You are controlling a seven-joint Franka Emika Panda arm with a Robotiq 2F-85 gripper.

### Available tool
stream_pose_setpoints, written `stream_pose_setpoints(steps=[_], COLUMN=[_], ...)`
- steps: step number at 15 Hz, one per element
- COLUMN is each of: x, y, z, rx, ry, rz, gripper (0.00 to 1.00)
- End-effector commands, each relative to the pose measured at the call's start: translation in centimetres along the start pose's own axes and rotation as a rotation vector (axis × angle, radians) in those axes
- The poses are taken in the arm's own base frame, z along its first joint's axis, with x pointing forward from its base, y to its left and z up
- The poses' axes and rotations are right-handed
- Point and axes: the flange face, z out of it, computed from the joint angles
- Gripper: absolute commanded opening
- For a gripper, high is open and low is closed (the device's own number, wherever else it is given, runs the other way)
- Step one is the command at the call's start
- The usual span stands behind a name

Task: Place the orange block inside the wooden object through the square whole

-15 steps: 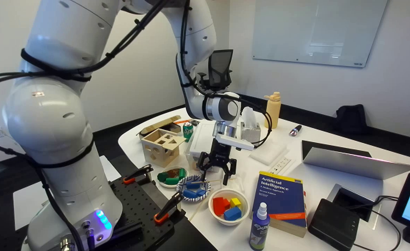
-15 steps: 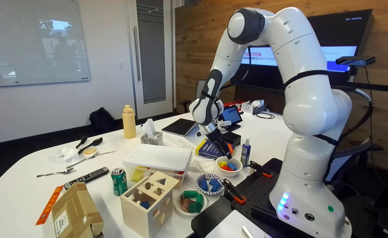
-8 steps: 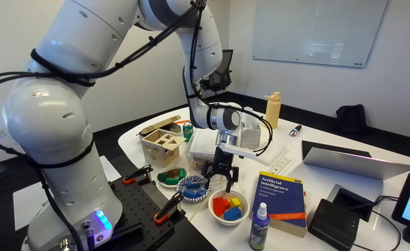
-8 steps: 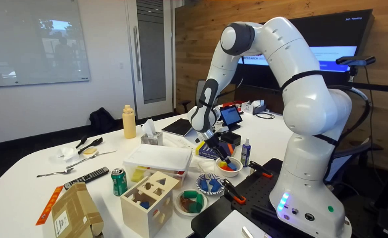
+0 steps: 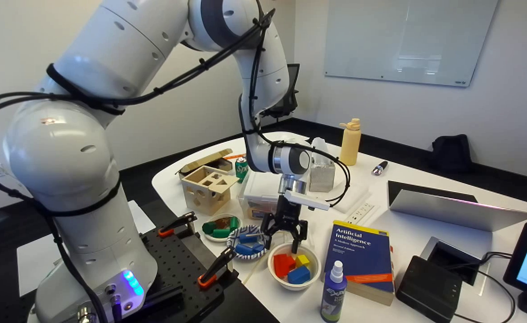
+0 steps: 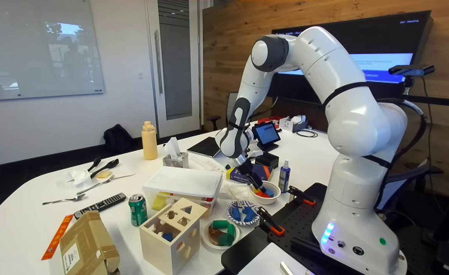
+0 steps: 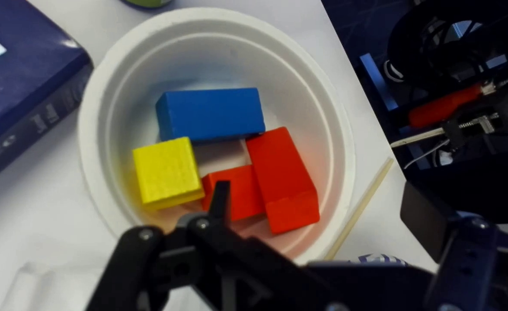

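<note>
The small orange block (image 7: pixel 243 194) lies in a white bowl (image 7: pixel 94 142), between a yellow block and a longer red block. It touches or nearly touches the red one. My gripper (image 5: pixel 281 246) is open and empty just above the bowl. In the wrist view one finger (image 7: pixel 220 201) overlaps the orange block, and the other finger (image 7: pixel 426 220) is out beyond the bowl's rim. The tan wooden box (image 6: pixel 155 248) stands away from the gripper, past the plates. Its lid with cut-out holes is slid partly off, and a blue block shows inside.
The bowl also holds a yellow block (image 7: pixel 167 172), a red block (image 7: pixel 284 181) and a blue block (image 7: pixel 212 113). A thick book (image 5: pixel 357 251) and a spray bottle (image 5: pixel 333 296) stand near the bowl. A patterned bowl (image 6: pixel 230 214), a lidded plastic container (image 6: pixel 186 181) and a wooden stick (image 7: pixel 362 207) are nearby.
My gripper has come down to just above the white bowl's contents, moving a little toward the bowl. It has stayed open. The blocks and box have not visibly moved.
</note>
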Motion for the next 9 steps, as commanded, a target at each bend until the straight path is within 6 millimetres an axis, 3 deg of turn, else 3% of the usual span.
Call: stream_pose_setpoints(steps=[1, 9], x=[0.24, 0.42], y=[0.48, 0.53], z=[0.1, 1.02], rx=[-0.009, 0.014], ry=[-0.018, -0.029], rz=[0.006, -0.013], gripper=[1.0, 1.0])
